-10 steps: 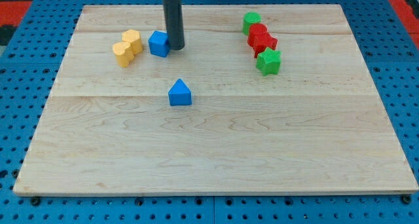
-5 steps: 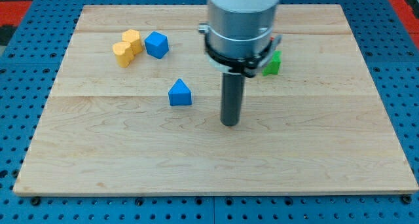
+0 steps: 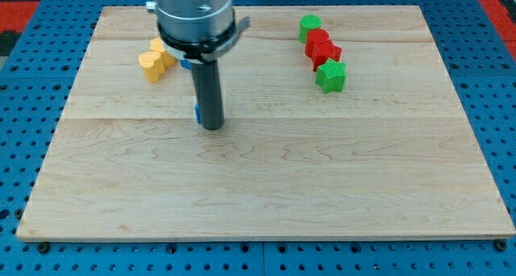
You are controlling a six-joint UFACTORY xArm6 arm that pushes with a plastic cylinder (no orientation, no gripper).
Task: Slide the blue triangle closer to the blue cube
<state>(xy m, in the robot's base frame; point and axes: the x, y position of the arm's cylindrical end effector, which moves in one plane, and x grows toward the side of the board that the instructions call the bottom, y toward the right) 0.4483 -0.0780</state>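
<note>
My tip rests on the wooden board left of centre. The rod stands in front of the blue triangle, of which only a thin blue sliver shows at the rod's left edge. The blue cube is almost wholly hidden behind the arm's grey body; a small blue edge shows just above the rod. The tip is at the triangle's bottom side in the view, touching or nearly touching it.
Two yellow blocks sit at the upper left, partly behind the arm. At the upper right stand a green block, two red blocks and a green star-shaped block.
My tip swept from beside the blue cube to the right of the triangle, then left to the triangle's near side. The arm now hides both blue blocks.
</note>
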